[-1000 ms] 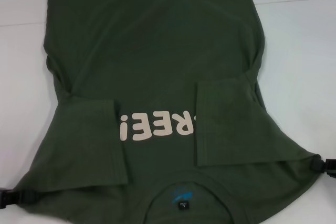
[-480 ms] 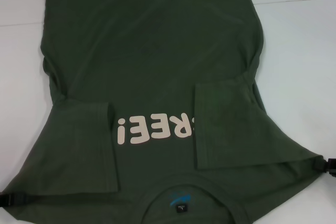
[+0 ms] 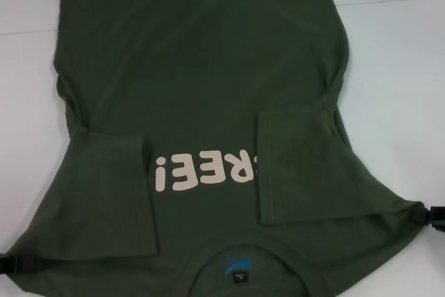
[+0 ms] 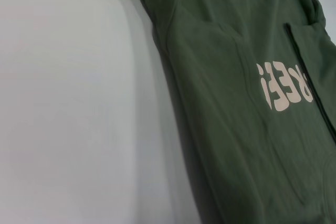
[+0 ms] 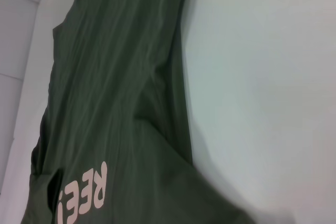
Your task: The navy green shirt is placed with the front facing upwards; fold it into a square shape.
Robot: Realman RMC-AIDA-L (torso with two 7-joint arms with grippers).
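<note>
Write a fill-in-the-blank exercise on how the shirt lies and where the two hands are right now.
1. The navy green shirt lies on a ____ table.
2. Both sleeves are folded ____ over the chest, partly covering the pink lettering.
3. The left hand and the right hand sit at the shirt's ____ corners, nearest the robot.
4. The blue neck print lies inside the ____.

Missing words: white; inward; shoulder; collar
</note>
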